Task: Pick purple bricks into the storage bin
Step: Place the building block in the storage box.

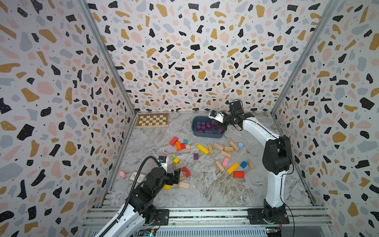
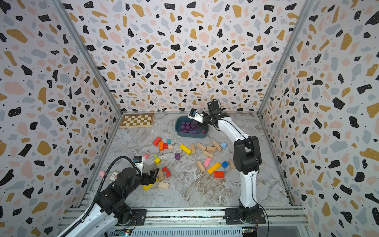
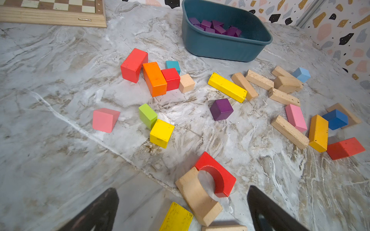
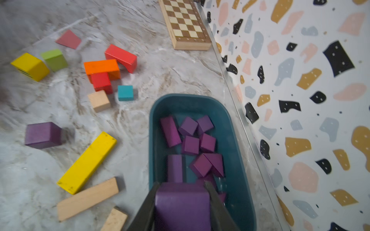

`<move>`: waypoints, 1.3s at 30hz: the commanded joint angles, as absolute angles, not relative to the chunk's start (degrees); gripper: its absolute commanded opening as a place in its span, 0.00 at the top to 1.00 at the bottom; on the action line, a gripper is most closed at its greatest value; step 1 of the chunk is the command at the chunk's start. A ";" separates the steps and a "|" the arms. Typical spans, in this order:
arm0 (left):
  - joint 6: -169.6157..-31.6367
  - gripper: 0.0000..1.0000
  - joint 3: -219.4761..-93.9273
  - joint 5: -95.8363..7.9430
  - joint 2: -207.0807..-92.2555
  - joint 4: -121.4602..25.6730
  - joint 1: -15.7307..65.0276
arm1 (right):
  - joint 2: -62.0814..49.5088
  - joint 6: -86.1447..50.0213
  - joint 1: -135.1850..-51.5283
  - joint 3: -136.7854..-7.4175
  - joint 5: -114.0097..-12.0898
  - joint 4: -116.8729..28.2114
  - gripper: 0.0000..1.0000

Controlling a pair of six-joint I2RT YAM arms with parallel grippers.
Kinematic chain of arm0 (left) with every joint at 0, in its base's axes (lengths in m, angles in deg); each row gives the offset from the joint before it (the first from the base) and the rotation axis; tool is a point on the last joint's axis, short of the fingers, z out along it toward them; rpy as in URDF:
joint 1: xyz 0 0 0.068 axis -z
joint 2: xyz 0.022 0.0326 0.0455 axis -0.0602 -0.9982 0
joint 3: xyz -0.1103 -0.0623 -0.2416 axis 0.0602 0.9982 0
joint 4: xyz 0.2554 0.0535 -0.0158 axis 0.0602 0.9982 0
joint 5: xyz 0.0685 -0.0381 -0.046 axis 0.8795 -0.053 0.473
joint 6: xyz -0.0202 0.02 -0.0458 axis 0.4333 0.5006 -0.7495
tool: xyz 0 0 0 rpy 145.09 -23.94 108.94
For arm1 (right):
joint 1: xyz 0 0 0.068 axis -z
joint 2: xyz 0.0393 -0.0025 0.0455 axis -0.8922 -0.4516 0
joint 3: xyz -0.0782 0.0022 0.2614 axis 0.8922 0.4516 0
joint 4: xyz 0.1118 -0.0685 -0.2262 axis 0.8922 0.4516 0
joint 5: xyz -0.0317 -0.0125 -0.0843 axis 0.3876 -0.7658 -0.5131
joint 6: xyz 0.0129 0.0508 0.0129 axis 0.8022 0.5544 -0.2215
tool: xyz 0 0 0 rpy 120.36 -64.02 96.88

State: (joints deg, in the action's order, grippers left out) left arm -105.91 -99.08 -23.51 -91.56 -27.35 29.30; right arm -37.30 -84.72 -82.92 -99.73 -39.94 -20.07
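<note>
Both top views: from high above the base rail (image 1: 205,213), I look steeply down toward the back wall (image 1: 194,51), with the whole table (image 1: 205,184) included. Left wrist view: low, near the tabletop, facing the storage bin (image 3: 220,48) and chessboard (image 3: 50,19). Right wrist view: close over the bin, looking along it toward the chessboard. All four share bin, chessboard and the lone purple brick (image 3: 221,109).

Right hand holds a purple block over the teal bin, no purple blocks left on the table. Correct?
No. The right hand holds a dark-purple wooden block over the dark teal plastic bin, but one dark-purple wooden cube sits on the table, as the left wrist view shows.
</note>
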 commanded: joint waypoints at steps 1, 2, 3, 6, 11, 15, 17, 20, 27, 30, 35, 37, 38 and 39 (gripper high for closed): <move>-105.29 0.01 -98.45 -23.00 -91.54 -28.94 29.29 | -39.39 -84.18 -82.61 -102.64 -40.24 -15.05 0.67; -105.36 0.01 -98.45 -22.99 -91.55 -28.97 29.33 | -39.85 -84.07 -82.30 -102.66 -40.43 -15.36 0.67; -105.38 0.01 -98.54 -22.89 -91.64 -28.95 29.33 | -40.45 -83.90 -81.94 -102.66 -40.42 -15.59 0.67; -105.38 0.01 -98.56 -22.89 -91.79 -28.98 29.33 | -42.31 -83.11 -81.00 -102.66 -40.24 -16.09 0.67; -105.30 0.01 -98.54 -23.06 -92.13 -29.27 29.33 | -43.89 -81.78 -80.16 -101.06 -40.93 -17.52 0.66; -105.27 0.01 -98.67 -23.15 -92.34 -29.34 29.33 | -43.98 -81.86 -79.55 -99.83 -40.95 -18.17 0.66; -105.27 0.01 -98.64 -23.28 -92.43 -29.38 29.33 | -43.74 -82.62 -79.20 -99.38 -40.95 -17.92 0.66; -105.22 0.01 -98.65 -23.28 -92.45 -29.44 29.33 | -43.20 -83.42 -78.25 -98.02 -40.90 -18.50 0.66; -105.20 0.01 -98.71 -23.20 -93.11 -29.65 29.33 | -42.36 -83.37 -76.45 -96.15 -39.99 -19.40 0.65; -105.20 0.01 -98.86 -23.30 -93.39 -29.65 29.33 | -42.22 -83.36 -76.34 -95.72 -39.83 -19.56 0.65; -105.20 0.01 -98.81 -23.29 -93.45 -29.65 29.33 | -41.88 -82.93 -76.36 -94.65 -39.76 -20.24 0.62; -105.20 0.01 -98.80 -23.29 -93.48 -29.65 29.33 | -41.53 -82.75 -76.43 -94.09 -39.76 -20.67 0.61; -105.20 0.01 -98.80 -23.29 -93.44 -29.65 29.33 | -41.23 -82.74 -76.47 -93.89 -39.72 -20.83 0.61; -105.20 0.01 -98.87 -23.34 -93.41 -29.65 29.33 | -40.93 -82.73 -76.51 -93.62 -39.79 -20.96 0.60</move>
